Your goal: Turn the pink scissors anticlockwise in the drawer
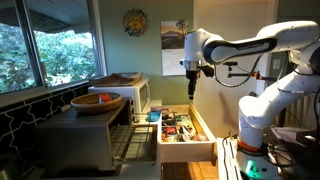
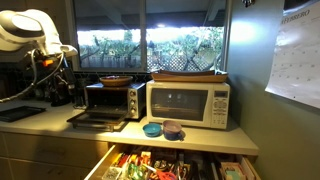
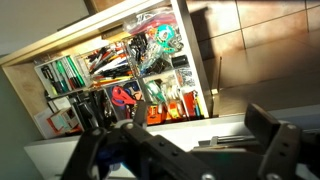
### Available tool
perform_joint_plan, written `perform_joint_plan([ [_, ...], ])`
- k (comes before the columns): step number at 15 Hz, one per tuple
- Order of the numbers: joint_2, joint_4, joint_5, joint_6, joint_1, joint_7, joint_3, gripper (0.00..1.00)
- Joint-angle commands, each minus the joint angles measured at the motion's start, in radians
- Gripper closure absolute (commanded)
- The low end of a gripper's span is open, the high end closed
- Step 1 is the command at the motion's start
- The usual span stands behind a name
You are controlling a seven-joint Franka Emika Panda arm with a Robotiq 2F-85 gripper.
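The drawer (image 1: 187, 152) stands pulled out under the counter, full of cluttered tools and utensils. It also shows in an exterior view (image 2: 98, 168) and in the wrist view (image 3: 80, 37). In the wrist view the pink scissors (image 3: 123, 97) lie near the drawer's middle, with their pink-red handles among the clutter. I cannot make them out in either exterior view. My gripper (image 3: 185, 158) is open and empty, its two dark fingers spread wide. It hangs well above the drawer (image 1: 192, 88) and touches nothing.
On the counter stand a toaster oven (image 1: 95, 135) with its door down and a wooden bowl (image 1: 98, 101) on top, a white microwave (image 2: 190, 103), and small blue bowls (image 2: 163, 129). A grey wire rack (image 1: 135, 148) sticks out beside the drawer.
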Motion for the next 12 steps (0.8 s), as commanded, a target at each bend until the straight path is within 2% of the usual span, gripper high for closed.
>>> perform_joint_plan([
  [1,0.058,-0.033,-0.029,0.079,0.057,-0.194,-0.134,0.00],
  [7,0.108,-0.056,-0.024,0.084,0.079,-0.592,-0.344,0.00],
  [12,0.137,-0.091,-0.070,0.090,0.054,-0.974,-0.522,0.00],
])
